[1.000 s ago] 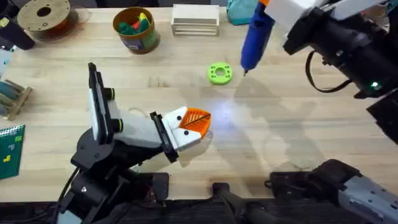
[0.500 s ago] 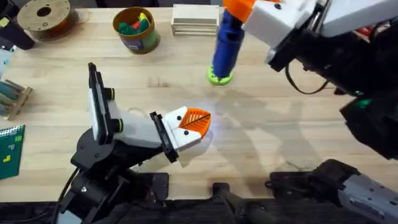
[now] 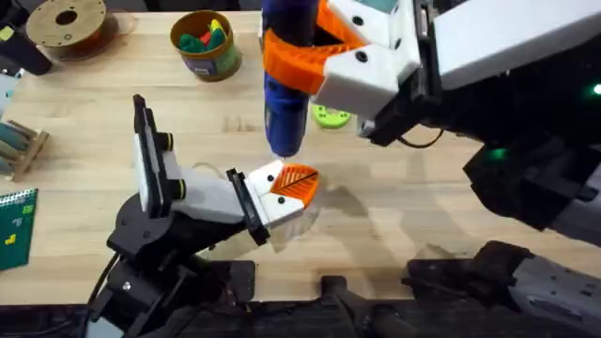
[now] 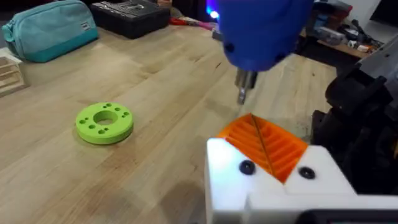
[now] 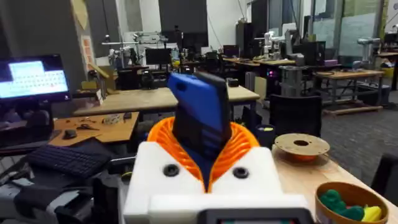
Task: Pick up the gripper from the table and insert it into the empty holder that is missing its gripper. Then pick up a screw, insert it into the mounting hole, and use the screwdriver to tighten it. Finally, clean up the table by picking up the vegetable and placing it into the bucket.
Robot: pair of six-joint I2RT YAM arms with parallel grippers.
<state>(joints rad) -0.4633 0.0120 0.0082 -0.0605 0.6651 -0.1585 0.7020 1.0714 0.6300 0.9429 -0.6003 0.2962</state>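
Observation:
My right gripper (image 3: 299, 58) is shut on the blue screwdriver (image 3: 285, 103) and holds it upright, high over the table. The screwdriver's metal bit (image 4: 243, 93) hangs just above my left gripper (image 3: 295, 182). That gripper is shut, its orange ribbed tips (image 4: 264, 143) pressed together on the white holder blocks (image 4: 273, 193). Which tip is the task's gripper piece I cannot tell. Two dark screw heads (image 4: 247, 167) sit in the white blocks. The bucket (image 3: 205, 42) stands at the back left with green, red and yellow toy pieces inside. A vegetable on the table is out of view.
A flat green ring (image 3: 330, 115) lies behind the left gripper, partly under the right arm. A filament spool (image 3: 66, 23) sits at the back left corner, and a teal pouch (image 4: 50, 28) lies at the back. A wooden rack (image 3: 17, 145) stands by the left edge.
The right arm has carried the screwdriver from the back right leftward and nearer, until its bit hangs over the left gripper's orange tips. The left arm has stayed still.

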